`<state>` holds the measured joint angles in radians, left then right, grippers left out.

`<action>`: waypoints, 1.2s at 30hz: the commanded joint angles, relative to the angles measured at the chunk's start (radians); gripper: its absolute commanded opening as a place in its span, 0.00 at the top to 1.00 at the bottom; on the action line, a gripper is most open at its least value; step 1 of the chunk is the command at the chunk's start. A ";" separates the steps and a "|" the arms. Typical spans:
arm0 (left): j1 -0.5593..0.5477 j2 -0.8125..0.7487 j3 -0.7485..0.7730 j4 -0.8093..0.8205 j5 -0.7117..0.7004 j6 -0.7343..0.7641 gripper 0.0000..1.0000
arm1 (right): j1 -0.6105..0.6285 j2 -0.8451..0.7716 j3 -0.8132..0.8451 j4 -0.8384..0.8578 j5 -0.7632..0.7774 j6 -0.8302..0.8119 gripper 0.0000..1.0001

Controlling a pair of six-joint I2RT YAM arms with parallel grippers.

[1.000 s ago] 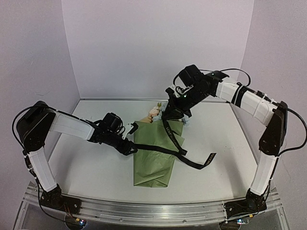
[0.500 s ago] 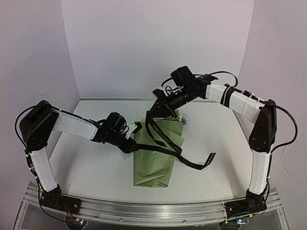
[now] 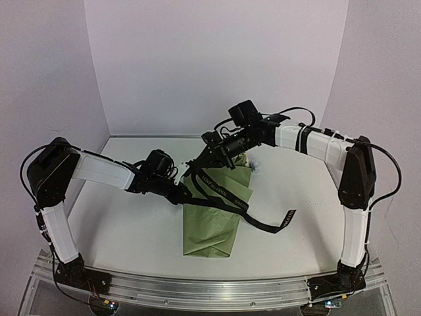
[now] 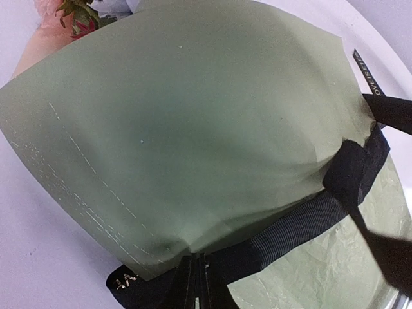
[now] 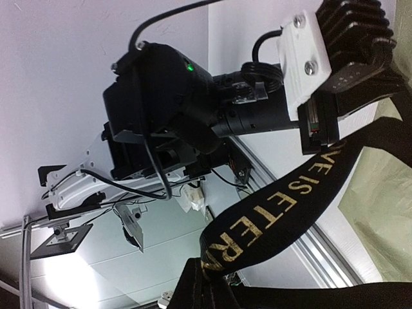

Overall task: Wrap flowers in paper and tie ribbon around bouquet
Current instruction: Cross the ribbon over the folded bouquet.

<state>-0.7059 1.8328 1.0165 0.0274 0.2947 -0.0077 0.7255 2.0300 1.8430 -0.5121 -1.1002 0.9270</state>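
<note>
Top external view: the left gripper [image 3: 185, 193] is at the left edge of the bouquet [image 3: 212, 227], which lies on the white table [image 3: 131, 230] with its narrow end toward the arm bases. Its jaws are pressed together on the black ribbon [image 3: 225, 191], which enters them from the bouquet side. The right gripper [image 3: 199, 166] reaches in over the wide end of the bouquet, just beyond the left jaws and slightly above them. Whether the two grippers touch cannot be told. The right jaws are also closed, pinching a lettered stretch of the ribbon that slopes away from them, down and to the right across the wrapping. One end of the ribbon lies on the table to the right of the bouquet, well apart from both pairs of jaws.

From the left wrist, the olive-green paper [image 4: 193, 129] fills the space just ahead of the jaws. The ribbon leaves them at the bottom edge and runs up to the right under the paper's folded edge, where it doubles over itself. The flowers [image 4: 72, 14] peek out at the far end of the paper, pink with a green leaf.

From the right wrist, the gold-lettered ribbon rises from between that gripper's own jaws past the left gripper and on across the paper.
</note>
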 commanded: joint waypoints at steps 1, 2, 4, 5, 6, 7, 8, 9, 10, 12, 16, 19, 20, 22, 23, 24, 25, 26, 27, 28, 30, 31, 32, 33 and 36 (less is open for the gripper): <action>0.002 -0.006 0.043 0.022 0.022 -0.016 0.80 | 0.010 -0.004 -0.068 0.066 -0.024 0.007 1.00; 0.003 -0.015 0.032 0.024 0.023 -0.014 0.74 | 0.009 -0.014 -0.082 0.067 -0.016 -0.002 1.00; 0.005 -0.030 0.001 0.036 0.035 -0.005 0.59 | 0.008 -0.042 -0.113 0.067 0.005 -0.023 1.00; 0.005 -0.033 -0.005 0.035 0.050 0.002 0.54 | 0.007 -0.060 -0.131 0.067 0.019 -0.034 1.00; 0.005 -0.034 -0.008 0.032 0.062 0.005 0.51 | 0.005 -0.075 -0.147 0.067 0.032 -0.044 1.00; 0.005 -0.032 -0.007 0.028 0.076 0.016 0.48 | 0.003 -0.091 -0.162 0.067 0.046 -0.053 1.00; 0.005 -0.030 -0.006 0.024 0.087 0.030 0.46 | 0.000 -0.108 -0.179 0.067 0.059 -0.061 1.00; 0.004 -0.026 -0.005 0.022 0.094 0.037 0.44 | -0.003 -0.126 -0.196 0.067 0.069 -0.070 1.00; 0.004 -0.022 0.000 0.015 0.102 0.043 0.42 | -0.004 -0.143 -0.211 0.067 0.083 -0.079 1.00; 0.002 -0.019 0.005 0.007 0.115 0.049 0.39 | -0.006 -0.179 -0.237 0.067 0.099 -0.093 1.00; -0.004 -0.017 0.007 -0.007 0.127 0.060 0.35 | -0.009 -0.225 -0.270 0.065 0.119 -0.107 1.00; -0.026 0.006 0.026 -0.030 0.098 0.077 0.34 | -0.010 -0.247 -0.284 0.063 0.120 -0.110 1.00; -0.035 0.019 0.035 -0.052 0.084 0.084 0.34 | -0.010 -0.252 -0.286 0.063 0.118 -0.109 1.00; -0.048 0.039 0.049 -0.062 0.057 0.085 0.35 | -0.010 -0.261 -0.290 0.063 0.115 -0.107 1.00; -0.051 0.047 0.053 -0.062 0.049 0.083 0.36 | -0.010 -0.266 -0.292 0.063 0.114 -0.106 1.00; -0.053 0.053 0.055 -0.059 0.041 0.080 0.37 | -0.009 -0.268 -0.293 0.063 0.112 -0.106 1.00; -0.055 0.058 0.057 -0.056 0.026 0.077 0.39 | -0.009 -0.270 -0.294 0.063 0.110 -0.104 1.00; -0.057 0.061 0.060 -0.052 0.011 0.074 0.41 | -0.009 -0.272 -0.295 0.063 0.107 -0.102 1.00; -0.058 0.062 0.063 -0.050 0.003 0.071 0.44 | -0.009 -0.273 -0.295 0.064 0.102 -0.099 1.00; -0.058 0.060 0.064 -0.046 -0.002 0.070 0.47 | -0.007 -0.272 -0.295 0.064 0.097 -0.097 1.00; -0.058 0.052 0.063 -0.034 -0.012 0.065 0.58 | 0.000 -0.265 -0.298 0.064 0.084 -0.093 1.00; -0.058 0.045 0.063 -0.032 -0.019 0.062 0.63 | 0.003 -0.258 -0.299 0.064 0.077 -0.092 1.00; -0.058 0.040 0.063 -0.032 -0.027 0.059 0.69 | 0.008 -0.253 -0.301 0.064 0.070 -0.091 1.00; -0.058 0.033 0.063 -0.011 -0.031 0.056 0.73 | 0.010 -0.247 -0.307 0.064 0.067 -0.092 1.00; -0.057 0.010 0.058 0.016 -0.047 0.048 0.85 | 0.012 -0.231 -0.328 0.066 0.063 -0.095 1.00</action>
<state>-0.7658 1.8957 1.0375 -0.0152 0.2870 0.0526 0.7250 1.7969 1.5429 -0.4657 -1.0108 0.8391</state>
